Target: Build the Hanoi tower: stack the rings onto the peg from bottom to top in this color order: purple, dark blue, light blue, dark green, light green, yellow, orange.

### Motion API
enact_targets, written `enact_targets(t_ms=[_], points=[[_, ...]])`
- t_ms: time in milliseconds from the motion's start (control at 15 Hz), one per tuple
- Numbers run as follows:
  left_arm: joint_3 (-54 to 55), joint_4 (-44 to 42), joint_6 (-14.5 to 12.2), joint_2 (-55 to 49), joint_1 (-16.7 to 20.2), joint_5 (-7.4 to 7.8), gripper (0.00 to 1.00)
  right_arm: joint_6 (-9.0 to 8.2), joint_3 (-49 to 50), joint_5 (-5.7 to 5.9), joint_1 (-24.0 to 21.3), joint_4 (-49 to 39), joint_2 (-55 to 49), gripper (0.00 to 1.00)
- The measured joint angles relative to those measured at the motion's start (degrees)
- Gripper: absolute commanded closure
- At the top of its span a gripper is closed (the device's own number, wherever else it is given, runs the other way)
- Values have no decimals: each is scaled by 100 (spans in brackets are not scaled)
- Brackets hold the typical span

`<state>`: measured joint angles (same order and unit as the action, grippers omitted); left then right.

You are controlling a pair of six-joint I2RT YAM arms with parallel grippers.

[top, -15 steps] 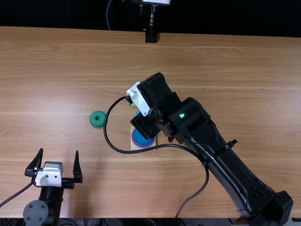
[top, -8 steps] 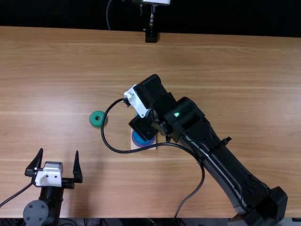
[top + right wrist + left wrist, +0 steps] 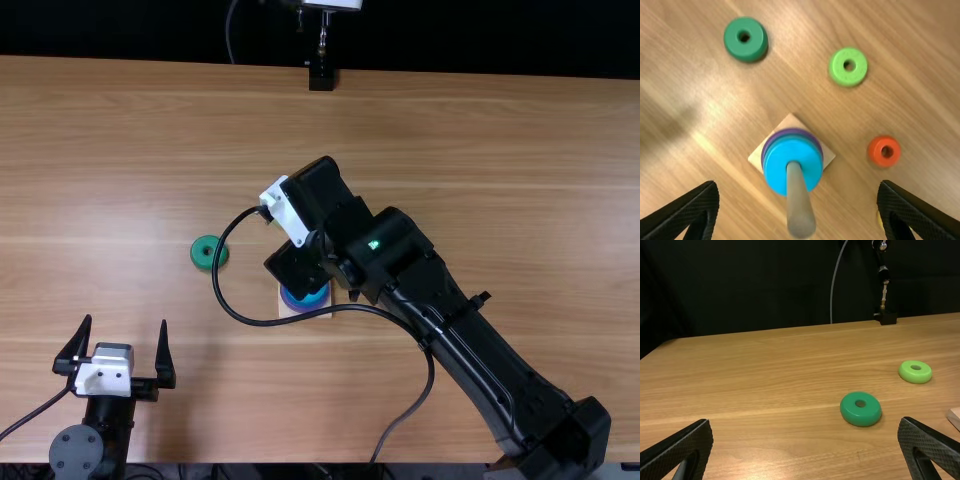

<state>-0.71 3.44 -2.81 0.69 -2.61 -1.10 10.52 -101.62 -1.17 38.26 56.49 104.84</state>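
Note:
Over the peg's square base (image 3: 326, 312), my right gripper (image 3: 300, 210) hides the peg in the top view. There, my left gripper (image 3: 125, 322) is open near the lower left. In the right wrist view, the peg (image 3: 799, 200) rises between the spread fingers of my right gripper (image 3: 798, 185). A light blue ring (image 3: 780, 165) lies around it, above a purple ring (image 3: 763, 154), a darker blue edge between. Loose are dark green (image 3: 745, 40), light green (image 3: 848, 67) and orange (image 3: 884, 151) rings; yellow (image 3: 880, 220) is mostly behind a finger. My left gripper (image 3: 806, 421) holds nothing.
The right forearm (image 3: 460, 325) crosses the table from the lower right, and its cable (image 3: 345, 308) loops low across the base. A black stand (image 3: 321, 75) is at the far edge of the wooden table (image 3: 150, 150).
My right gripper has shifted slightly left in the top view, its forearm following a little. Blue that showed beside its white part is no longer visible there. The left arm has stayed still.

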Motion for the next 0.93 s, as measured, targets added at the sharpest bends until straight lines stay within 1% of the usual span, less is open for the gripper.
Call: enact_targets(t_ms=[333, 400, 467, 533, 667, 800, 933], points=[[-2, 2, 2, -2, 0, 2, 0, 4, 15, 15, -2, -1917, 0, 0], [-2, 0, 0, -2, 0, 0, 0, 2, 149, 28, -37, -2350, -20, 0], [0, 0, 2, -2, 0, 0, 0, 7, 413, 48, -107, -2684, -111, 0], [0, 0, -2, -2, 0, 0, 0, 7, 846, 140, -291, -3036, -352, 0], [0, -2, 0, -2, 0, 0, 0, 7, 1700, 612, -861, -3947, -1161, 0], [0, -2, 0, -2, 0, 0, 0, 4, 2409, 1104, -1204, -5016, -2173, 0], [-2, 0, 0, -2, 0, 2, 0, 7, 3084, 1438, -1379, -5676, -3086, 0]])
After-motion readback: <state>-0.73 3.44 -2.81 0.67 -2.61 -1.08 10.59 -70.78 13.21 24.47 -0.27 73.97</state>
